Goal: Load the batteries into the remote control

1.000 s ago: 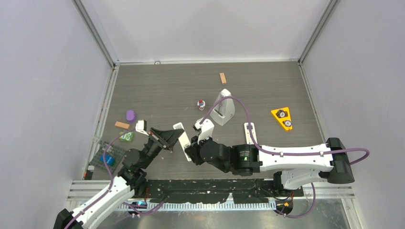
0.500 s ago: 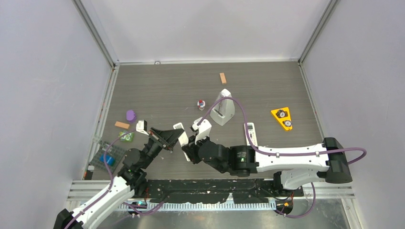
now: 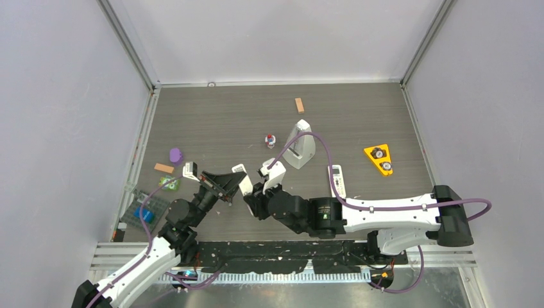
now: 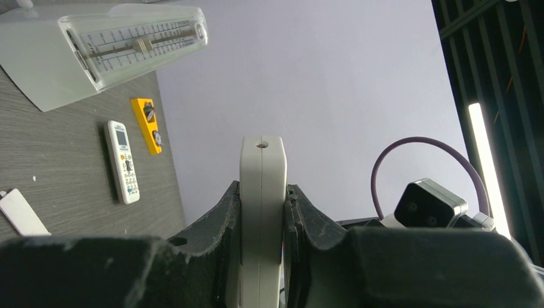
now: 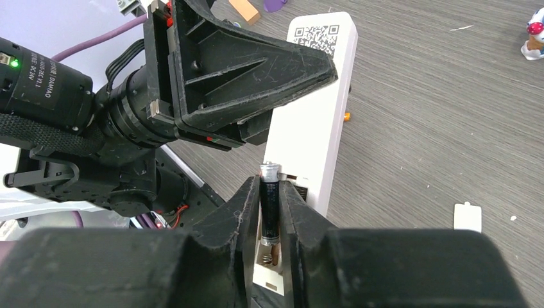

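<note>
Right wrist view: one remote control (image 5: 314, 122) is clamped across its broad faces by the left gripper (image 4: 262, 196), partway along its length. The right gripper (image 5: 270, 189) is the nearer to the remote's uncovered bay. It pinches one battery (image 5: 269, 199), whose long axis runs along the remote's, directly over that bay and its spring. One cover (image 5: 467, 217) lies beside the remote. I cannot make out any other batteries.

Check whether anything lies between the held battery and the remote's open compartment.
Nothing visible does. The battery in the right pincer sits directly over the remote control bay; the cover lies aside on the table.
</note>
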Controlling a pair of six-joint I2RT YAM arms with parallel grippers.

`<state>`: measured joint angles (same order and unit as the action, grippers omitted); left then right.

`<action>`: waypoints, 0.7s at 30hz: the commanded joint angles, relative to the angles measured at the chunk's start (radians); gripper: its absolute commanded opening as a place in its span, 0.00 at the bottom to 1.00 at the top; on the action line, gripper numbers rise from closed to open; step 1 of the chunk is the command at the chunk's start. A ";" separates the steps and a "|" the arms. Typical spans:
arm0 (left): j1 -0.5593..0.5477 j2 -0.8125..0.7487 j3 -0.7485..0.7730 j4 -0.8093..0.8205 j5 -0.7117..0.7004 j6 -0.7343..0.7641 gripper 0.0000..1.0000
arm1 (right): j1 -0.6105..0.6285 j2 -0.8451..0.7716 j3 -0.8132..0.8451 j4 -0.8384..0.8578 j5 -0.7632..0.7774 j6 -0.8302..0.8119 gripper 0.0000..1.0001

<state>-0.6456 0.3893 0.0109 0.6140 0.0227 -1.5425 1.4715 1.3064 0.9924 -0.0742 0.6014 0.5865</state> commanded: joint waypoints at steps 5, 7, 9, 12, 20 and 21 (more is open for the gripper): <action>-0.001 -0.022 -0.079 0.099 -0.007 -0.058 0.00 | 0.007 -0.039 -0.012 -0.008 0.041 0.030 0.28; -0.001 -0.021 -0.081 0.097 -0.007 -0.058 0.00 | 0.007 -0.049 -0.008 -0.017 0.045 0.032 0.28; -0.001 -0.020 -0.083 0.095 -0.009 -0.059 0.00 | 0.007 -0.056 -0.002 -0.026 0.048 0.036 0.29; -0.001 -0.018 -0.084 0.095 -0.007 -0.056 0.00 | 0.007 -0.059 0.009 -0.040 0.059 0.039 0.31; -0.001 -0.014 -0.088 0.091 -0.004 -0.053 0.00 | 0.007 -0.067 0.035 -0.064 0.083 0.032 0.36; -0.001 -0.014 -0.089 0.092 -0.003 -0.051 0.00 | 0.007 -0.068 0.041 -0.070 0.080 0.033 0.37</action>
<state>-0.6456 0.3859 0.0109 0.6151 0.0185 -1.5650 1.4799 1.2678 0.9924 -0.0910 0.6144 0.6163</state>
